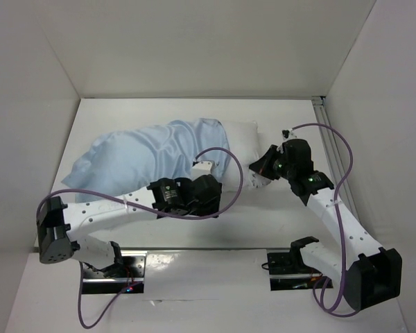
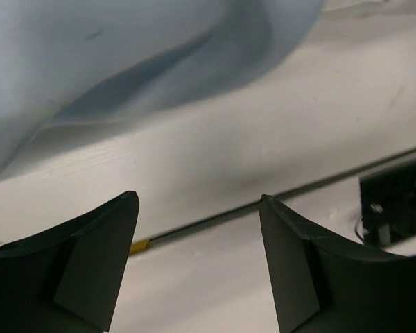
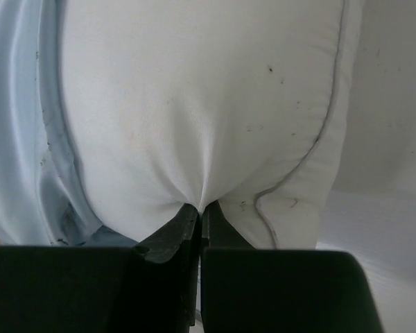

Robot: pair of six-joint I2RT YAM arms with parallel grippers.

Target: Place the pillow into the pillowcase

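Observation:
The light blue pillowcase [image 1: 142, 158] lies across the back left of the table, bulging with most of the white pillow [image 1: 241, 139] inside; only the pillow's right end sticks out of the case's mouth. My right gripper [image 3: 202, 210] is shut, pinching a fold of the pillow [image 3: 194, 104] at that exposed end, with the pillowcase [image 3: 21, 139] hem on its left. My left gripper [image 2: 197, 232] stands open above the bare table just below the pillowcase [image 2: 125, 62] edge, with nothing between its fingers. From above, the left gripper [image 1: 209, 182] sits by the case's mouth and the right gripper [image 1: 258, 168] is at the pillow's end.
White walls close in the table on the left, back and right. A metal rail [image 1: 327, 132] runs along the right wall. A seam [image 2: 277, 201] crosses the table near the front, and the black arm mounts [image 1: 291, 267] sit beyond it.

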